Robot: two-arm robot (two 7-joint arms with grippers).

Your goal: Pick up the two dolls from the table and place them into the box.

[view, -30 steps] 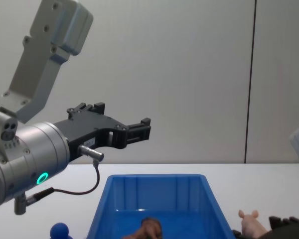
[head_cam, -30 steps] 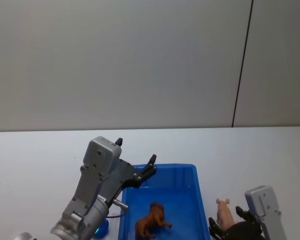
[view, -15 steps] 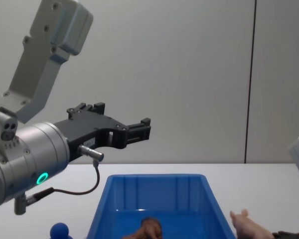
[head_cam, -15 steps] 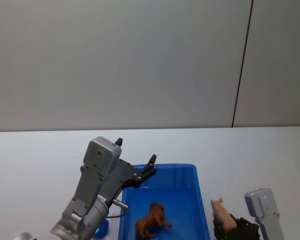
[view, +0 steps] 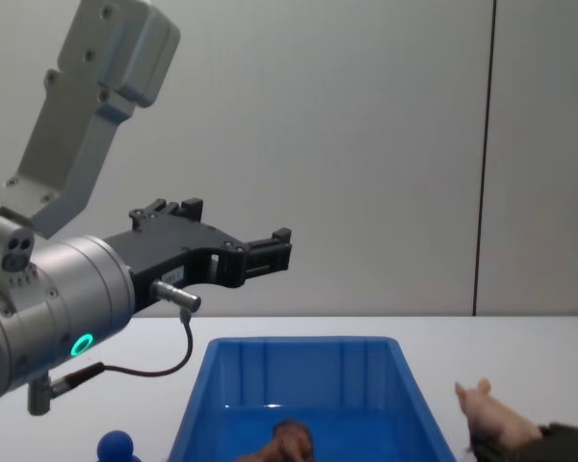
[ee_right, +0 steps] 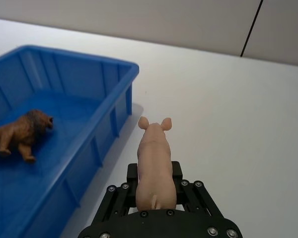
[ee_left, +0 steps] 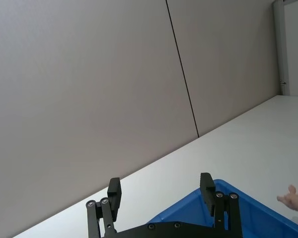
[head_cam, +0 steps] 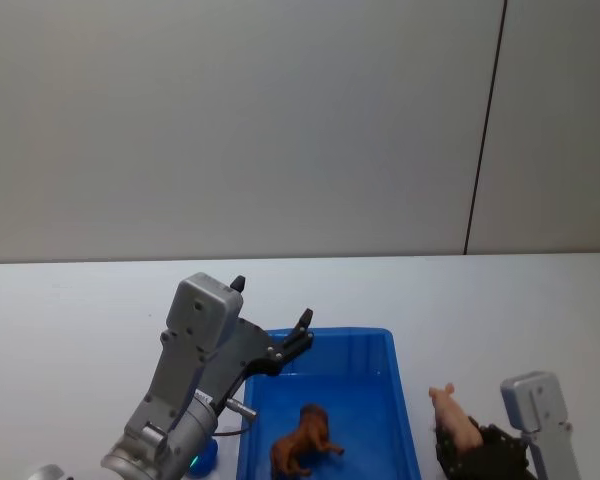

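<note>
Half of the task looks done. The small brown toy lion with a mane (head_cam: pixel 305 441) lies on the floor of the rectangular bright blue plastic box (head_cam: pixel 332 334), near the middle of it. No end effector touches it.

The other doll, the small pale pink toy pig (ee_right: pixel 154 161), is not in the box yet. The right end effector (ee_right: pixel 155 171) holds it by the rear part of the body, with one black finger pressed on each flank and the snout pointing forward. In the head view the pig is just beside the right wall of the box, outside the rim. In the chest view it is still low, so I judge that it is not yet lifted off the plain white bench (head_cam: pixel 80 300).

The left end effector (ee_left: pixel 160 190) hovers above the far left part of the box. Its two fingers are spread wide apart and there is nothing between them.

What is left, in my judgement, is to lift the pig, carry it sideways over the right rim and release it inside, next to the lion.
</note>
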